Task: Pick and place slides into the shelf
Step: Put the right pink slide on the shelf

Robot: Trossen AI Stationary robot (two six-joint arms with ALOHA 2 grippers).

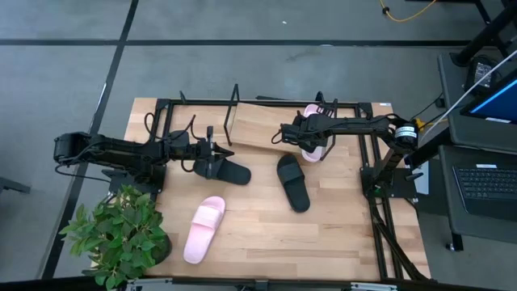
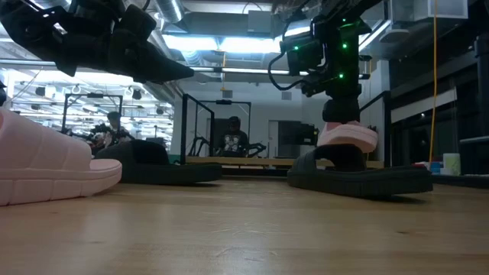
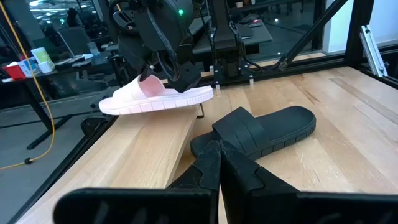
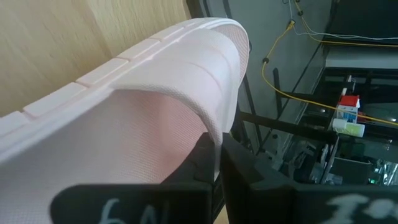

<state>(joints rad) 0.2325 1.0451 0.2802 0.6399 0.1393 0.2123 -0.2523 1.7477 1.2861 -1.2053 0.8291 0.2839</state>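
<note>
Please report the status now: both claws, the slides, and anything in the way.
Right claw shut on pink slide, over shelf. Left claw shut, empty. Three slides loose on table. Nothing blocking seen.

I've got both arms stretched toward the middle; left gripper [image 1: 216,164] has its jaws closed, right gripper [image 1: 311,139] is clamped too.

A leafy potted plant [image 1: 119,233] is sitting at the lower left of the wooden worktop [image 1: 266,234], while an open laptop [image 1: 490,182] is resting at the right edge.
</note>
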